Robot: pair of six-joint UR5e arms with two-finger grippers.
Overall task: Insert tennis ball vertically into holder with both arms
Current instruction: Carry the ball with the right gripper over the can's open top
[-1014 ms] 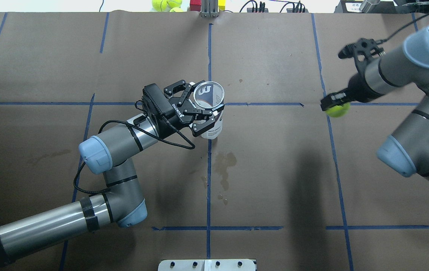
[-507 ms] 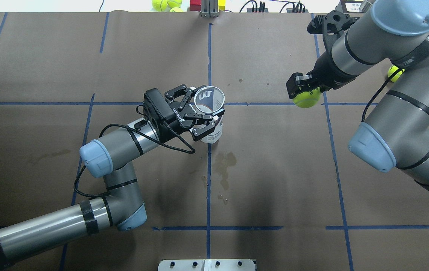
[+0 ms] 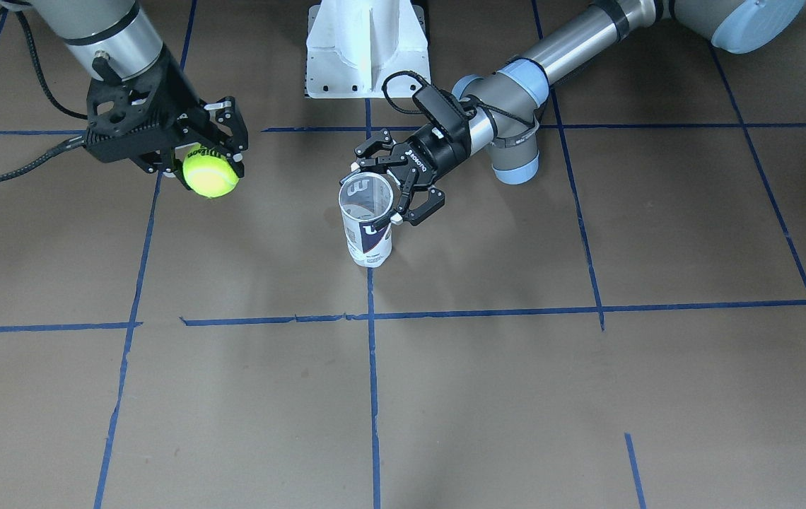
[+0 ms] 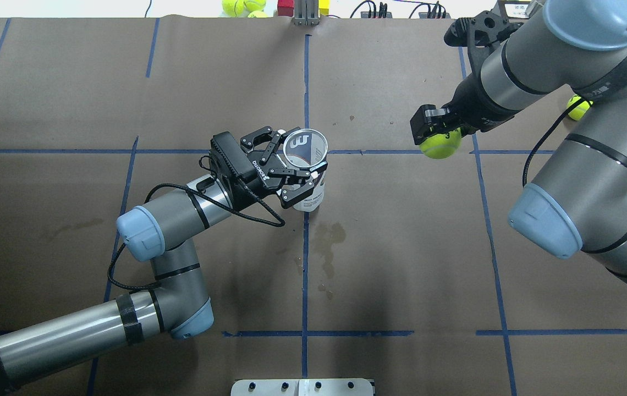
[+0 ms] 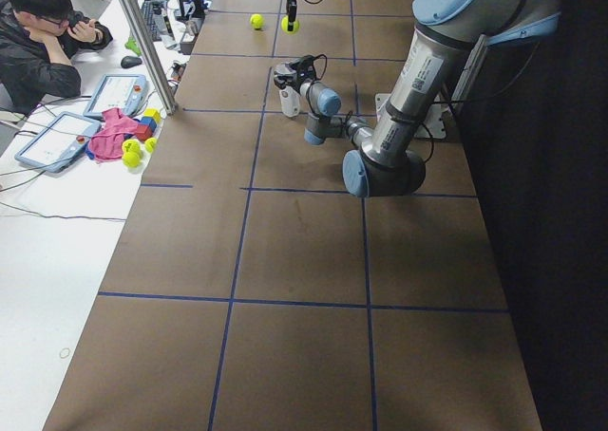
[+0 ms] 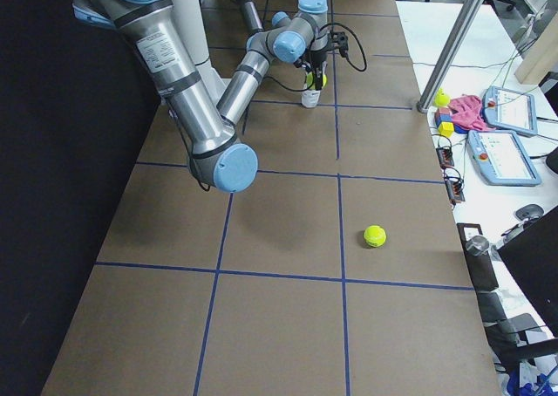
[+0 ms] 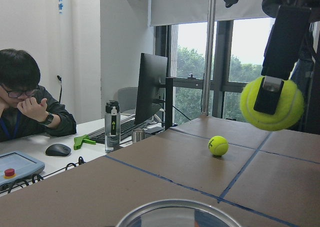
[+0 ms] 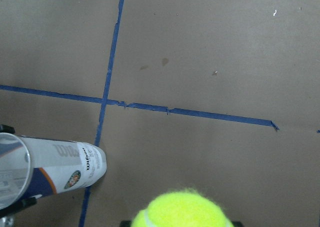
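Standing upright near the middle of the overhead frame, the holder (image 4: 312,193) sits on the brown-papered table (image 4: 401,264), its base on the central blue tape line (image 4: 304,286) and its open mouth facing up. The left gripper (image 4: 296,163) reaches in from the lower left and clamps the can just below its rim, one black finger on each side of the clear wall. Up toward the upper right of the same frame, the right gripper (image 4: 439,137) points downward with its fingers closed narrowly on a yellow-green tennis ball (image 4: 441,146). It holds the ball in the air, well apart from the can. From the front camera, that ball (image 3: 211,175) hangs at the upper left, the can (image 3: 368,233) at centre. A loose ball (image 4: 577,107) lies on the table at the far right, partly behind the right arm (image 4: 583,165).
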